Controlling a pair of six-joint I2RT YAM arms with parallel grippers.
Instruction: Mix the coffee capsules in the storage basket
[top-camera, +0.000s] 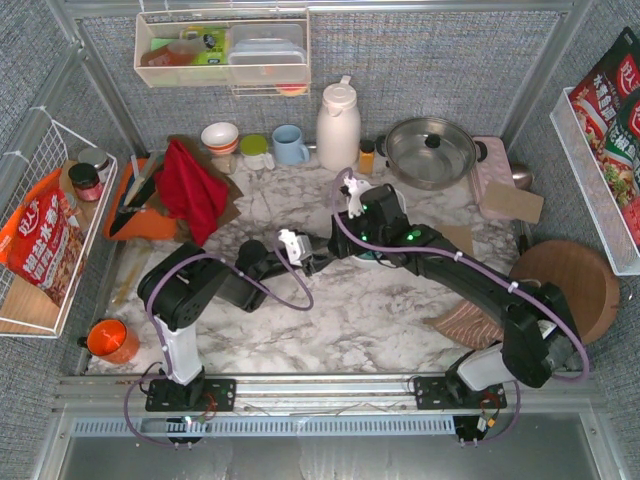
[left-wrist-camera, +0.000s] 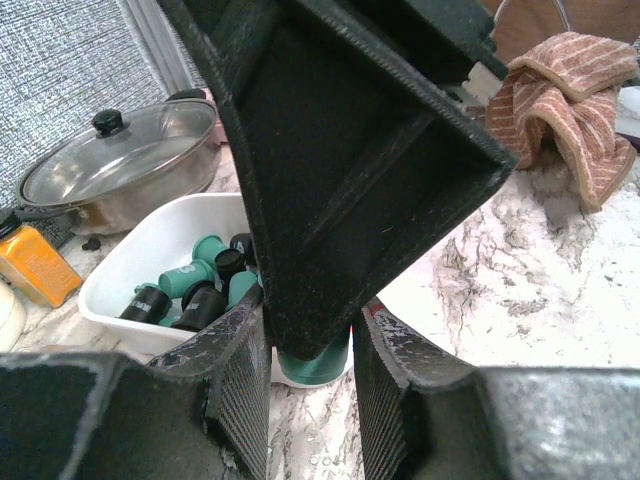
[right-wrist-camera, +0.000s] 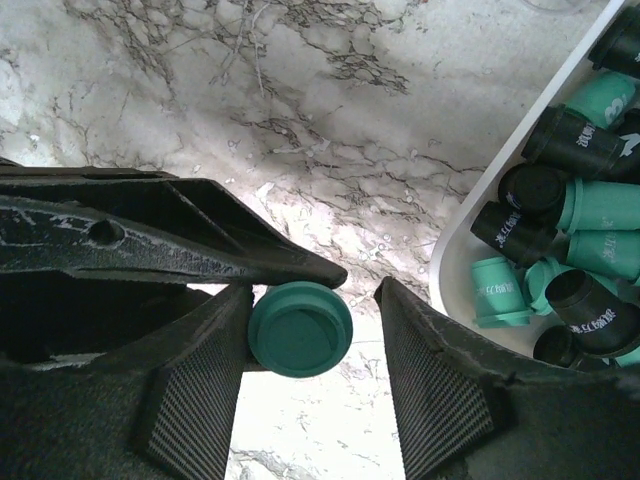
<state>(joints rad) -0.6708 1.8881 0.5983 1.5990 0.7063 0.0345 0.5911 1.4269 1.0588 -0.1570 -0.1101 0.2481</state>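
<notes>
Right claw (right-wrist-camera: 315, 330), fingers apart, straddles a teal capsule (right-wrist-camera: 300, 328) in the air beside the basket (right-wrist-camera: 450, 255); left claw (left-wrist-camera: 310, 375) closed on it. Next: grip, drop it in.

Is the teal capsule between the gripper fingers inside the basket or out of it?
Out. The teal capsule is held by the left gripper above the marble beside the storage basket, between the right gripper fingers.
</notes>
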